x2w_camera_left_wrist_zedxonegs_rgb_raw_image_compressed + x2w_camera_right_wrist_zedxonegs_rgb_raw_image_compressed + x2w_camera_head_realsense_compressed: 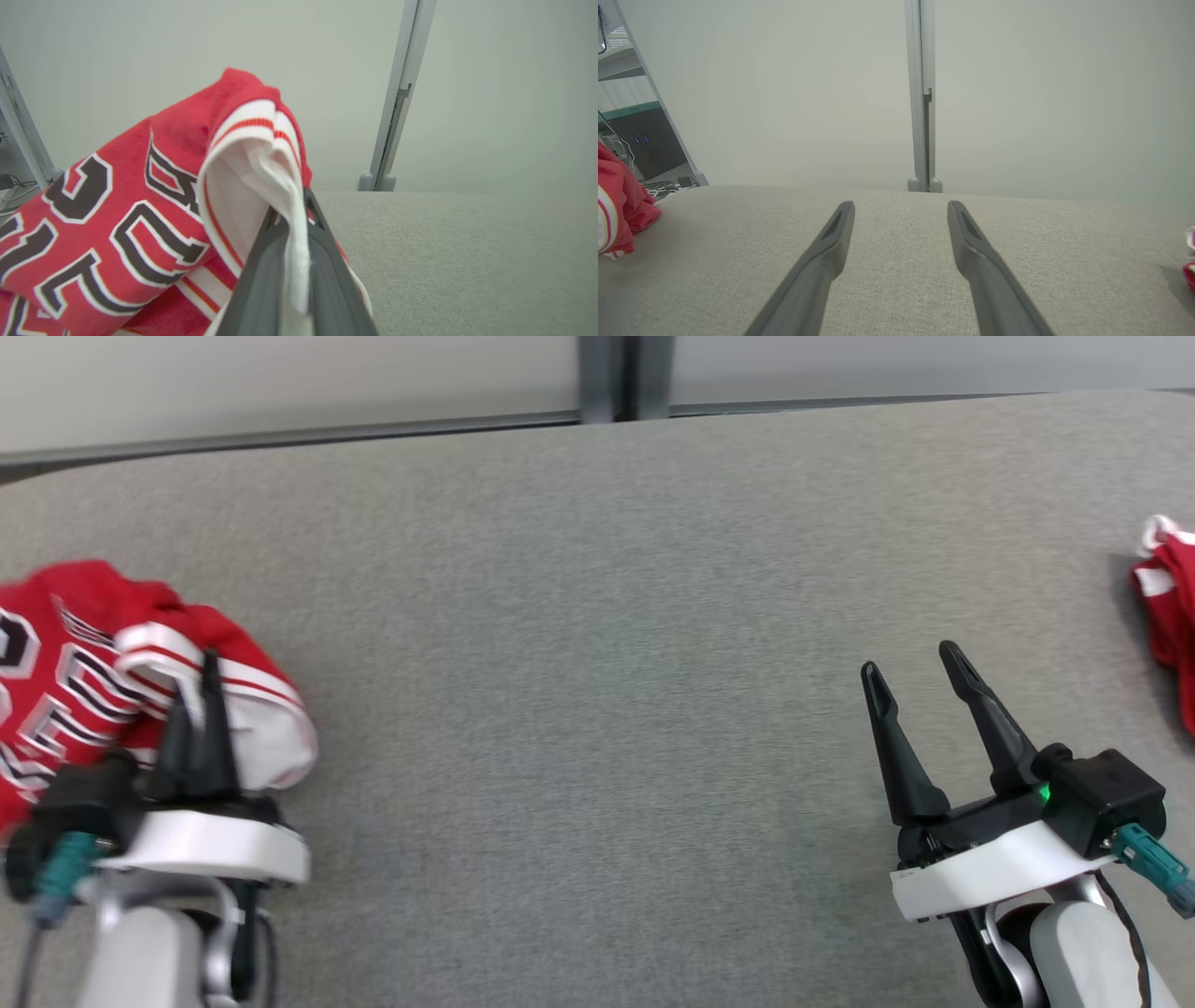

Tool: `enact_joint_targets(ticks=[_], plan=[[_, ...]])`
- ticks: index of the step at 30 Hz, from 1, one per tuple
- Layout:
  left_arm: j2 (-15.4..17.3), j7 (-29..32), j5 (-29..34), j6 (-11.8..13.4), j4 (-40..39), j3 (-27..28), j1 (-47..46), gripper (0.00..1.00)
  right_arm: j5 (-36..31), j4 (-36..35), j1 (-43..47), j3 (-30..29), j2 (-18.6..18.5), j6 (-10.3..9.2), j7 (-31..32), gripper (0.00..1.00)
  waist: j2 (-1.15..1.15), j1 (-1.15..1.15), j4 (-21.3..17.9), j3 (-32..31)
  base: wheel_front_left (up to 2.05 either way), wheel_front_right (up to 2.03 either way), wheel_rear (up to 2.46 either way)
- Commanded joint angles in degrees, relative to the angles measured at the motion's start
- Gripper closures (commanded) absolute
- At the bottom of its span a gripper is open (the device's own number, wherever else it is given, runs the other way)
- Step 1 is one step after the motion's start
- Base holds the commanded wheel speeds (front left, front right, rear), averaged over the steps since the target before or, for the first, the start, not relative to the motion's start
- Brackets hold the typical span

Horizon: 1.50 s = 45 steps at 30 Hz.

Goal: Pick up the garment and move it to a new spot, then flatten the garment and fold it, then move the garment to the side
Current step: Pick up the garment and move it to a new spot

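left gripper (198, 686): clenched on the white edge of garment (84, 663) | garment: bunched left of its fingers | right gripper (910, 655): spread, empty, well apart

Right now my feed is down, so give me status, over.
Left pincer shut on jersey hem. Right pincer open, holding nothing. Other red cloth far right on table, out of the way.

The scene is lit brightly and evenly. A soft shadow is cast on the grey table (597, 616) left of the red cloth (1167, 607). The left gripper (292, 207) is blurred near the lens; the table's far edge is bowed by wide-angle distortion
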Motion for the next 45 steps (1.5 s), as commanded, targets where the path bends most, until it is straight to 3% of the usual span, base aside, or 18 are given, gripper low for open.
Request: enact_joint_targets(ticks=[1, 8, 17, 23, 24, 25, 33, 45], plan=[[-1.1, 1.1, 0.9, -0.5, -2.0, -2.3, 1.5, 1.0, 0.4, 0.3, 0.6, -0.1, 0.1, 0.0, -0.5, 0.0, 0.0, 0.0, -2.7, -1.9, 0.0, 0.0, 0.0], [-3.9, 3.9, 1.1, -3.2, -3.4, -10.2, 2.9, 1.0, 1.1, 0.9, 1.5, 0.2, 0.7, 0.0, -0.7, 0.0, 0.0, 0.0, -6.9, -2.3, 0.0, 0.0, 0.0], [-5.6, 5.5, 2.2, -6.4, -0.4, -24.4, -6.6, 1.0, 1.7, 1.6, 1.0, 0.3, 1.5, 0.0, -1.3, 0.0, 0.0, 0.0, -12.9, 0.8, 0.0, 0.0, 0.0], [-5.9, 6.8, 2.5, -7.1, 5.5, -30.3, -12.1, 1.0, 2.2, 2.4, 0.1, 0.6, 2.3, 0.0, -2.6, 0.0, 0.0, 0.0, -15.7, 4.3, 0.0, 0.0, 0.0], [-5.9, 7.0, 2.4, -7.1, 6.5, -30.9, -12.6, 0.92, 2.0, 2.6, -0.1, 0.6, 2.3, 0.0, -2.8, 0.0, 0.0, 0.0, -15.8, 4.8, 0.0, 0.0, 0.0], [-5.9, 7.2, 2.5, -7.1, 7.3, -31.5, -12.9, 0.0, 1.9, 2.8, -0.3, 0.6, 2.4, 0.0, -3.0, 0.0, 0.0, 0.0, -16.0, 5.2, 0.0, 0.0, 0.0], [-5.0, 3.5, 1.7, -6.8, 8.3, -32.8, -11.8, 0.0, 1.7, 4.3, -0.6, 0.3, 2.2, 0.0, -3.7, 0.0, 0.0, 0.0, -13.7, 4.8, 0.0, 0.0, 0.0], [-3.1, -3.3, -1.4, 2.8, 1.8, -22.3, -4.7, 0.0, 1.1, 2.6, 2.1, -2.0, 0.0, 0.0, -0.9, 0.0, 0.0, 0.0, -4.8, -1.4, 0.0, 0.0, 0.0]])
